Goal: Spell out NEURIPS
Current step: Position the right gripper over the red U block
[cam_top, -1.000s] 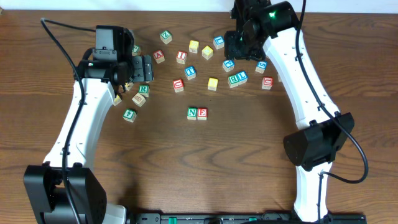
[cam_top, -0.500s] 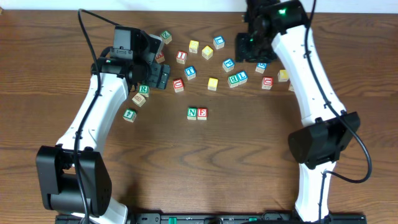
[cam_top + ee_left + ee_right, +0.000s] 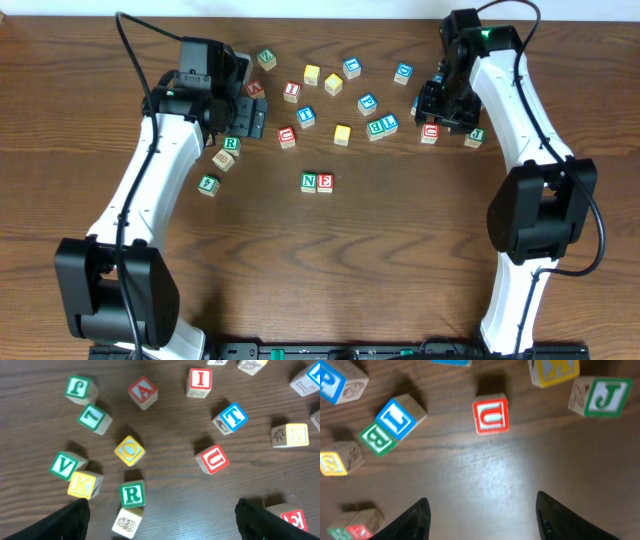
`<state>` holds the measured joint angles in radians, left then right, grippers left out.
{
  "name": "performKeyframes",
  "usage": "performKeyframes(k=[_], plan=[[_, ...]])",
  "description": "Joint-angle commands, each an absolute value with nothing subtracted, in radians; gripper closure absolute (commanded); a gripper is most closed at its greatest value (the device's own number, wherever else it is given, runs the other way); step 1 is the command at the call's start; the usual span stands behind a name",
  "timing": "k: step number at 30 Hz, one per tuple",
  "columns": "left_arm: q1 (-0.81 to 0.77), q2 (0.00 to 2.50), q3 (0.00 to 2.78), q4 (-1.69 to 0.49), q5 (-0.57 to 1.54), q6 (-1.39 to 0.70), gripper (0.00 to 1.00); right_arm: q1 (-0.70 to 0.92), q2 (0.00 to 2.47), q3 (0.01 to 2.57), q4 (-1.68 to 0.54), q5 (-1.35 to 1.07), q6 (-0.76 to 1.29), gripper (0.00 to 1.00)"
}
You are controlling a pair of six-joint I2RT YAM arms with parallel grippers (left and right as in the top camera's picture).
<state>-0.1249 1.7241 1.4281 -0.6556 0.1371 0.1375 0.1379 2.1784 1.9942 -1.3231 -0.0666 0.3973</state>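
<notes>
- Tabletop (image 3: 400, 250): dark brown wood, grain running left to right, fills all my views.
- Pale strip (image 3: 300, 8) beyond the tabletop's far edge; wall or floor, cannot tell.
- Black rail (image 3: 330, 350) along the near edge.
- Soft glare (image 3: 490, 475) on the wood below my right wrist.

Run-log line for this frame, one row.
word: N cube, E cube side by side | left gripper: open, empty, near R cube | right gripper: open, empty, near red U cube

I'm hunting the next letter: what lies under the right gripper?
Under the open right gripper lies only bare brown wooden table; the red-framed wooden U cube sits just beyond its fingertips, untouched. From overhead, that spot is in plain view.
</notes>
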Motion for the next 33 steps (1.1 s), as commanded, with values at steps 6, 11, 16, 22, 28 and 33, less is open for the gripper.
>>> performKeyframes(k=[6, 11, 16, 22, 28, 33], plan=[[-0.084, 1.689, 1.550, -0.770, 0.093, 0.032, 0.04, 0.129, 2.167, 1.891, -1.234, -0.062, 0.323, 0.36], [-0.048, 1.685, 1.588, -0.770, 0.093, 0.002, 0.04, 0.126, 2.167, 1.851, -1.192, -0.058, 0.298, 0.36], [-0.033, 1.686, 1.588, -0.770, 0.093, 0.002, 0.02, 0.126, 2.169, 1.848, -1.170, -0.051, 0.280, 0.36], [-0.033, 1.686, 1.587, -0.770, 0.093, 0.002, 0.02, 0.126, 2.187, 1.848, -1.147, -0.018, 0.279, 0.37], [-0.033, 1.686, 1.585, -0.770, 0.093, 0.002, 0.02, 0.124, 2.195, 1.847, -1.125, 0.013, 0.279, 0.37], [-0.033, 1.686, 1.585, -0.770, 0.093, 0.002, 0.02, 0.124, 2.199, 1.847, -1.110, 0.013, 0.280, 0.38]])
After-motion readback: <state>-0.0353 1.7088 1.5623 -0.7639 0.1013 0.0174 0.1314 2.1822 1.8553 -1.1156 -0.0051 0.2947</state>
